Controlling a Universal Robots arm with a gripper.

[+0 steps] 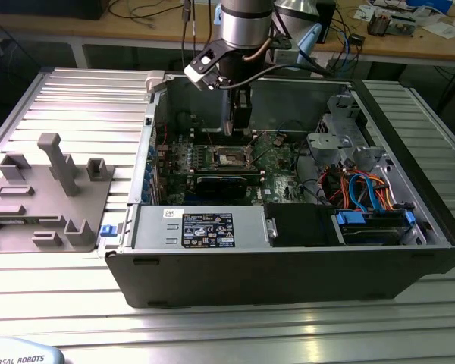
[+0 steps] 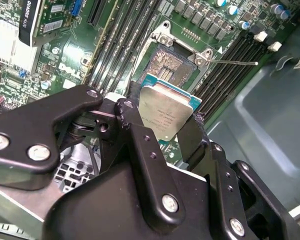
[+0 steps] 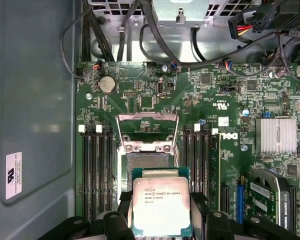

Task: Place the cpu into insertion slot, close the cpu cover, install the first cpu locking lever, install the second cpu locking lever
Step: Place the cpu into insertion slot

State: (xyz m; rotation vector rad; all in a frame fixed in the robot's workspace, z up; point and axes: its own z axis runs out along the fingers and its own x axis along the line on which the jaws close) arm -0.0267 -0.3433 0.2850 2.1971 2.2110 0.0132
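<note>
Clamped on cpu [image 3: 161, 206] by two opposite edges, between wide-set fingers [image 2: 140, 140]. Held above bare slot [image 3: 145, 162], not yet seated. Cover [image 3: 146, 147] swung up, open, at slot's edge.

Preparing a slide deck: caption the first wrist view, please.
Gripper holding the cpu close to the open insertion slot, with the cpu cover raised.

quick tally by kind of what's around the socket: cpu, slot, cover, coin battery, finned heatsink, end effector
cpu, held: 1
insertion slot, not yet filled: 1
cpu cover, raised open: 1
coin battery: 1
finned heatsink: 1
end effector, shut on the cpu: 1
total: 6
</note>
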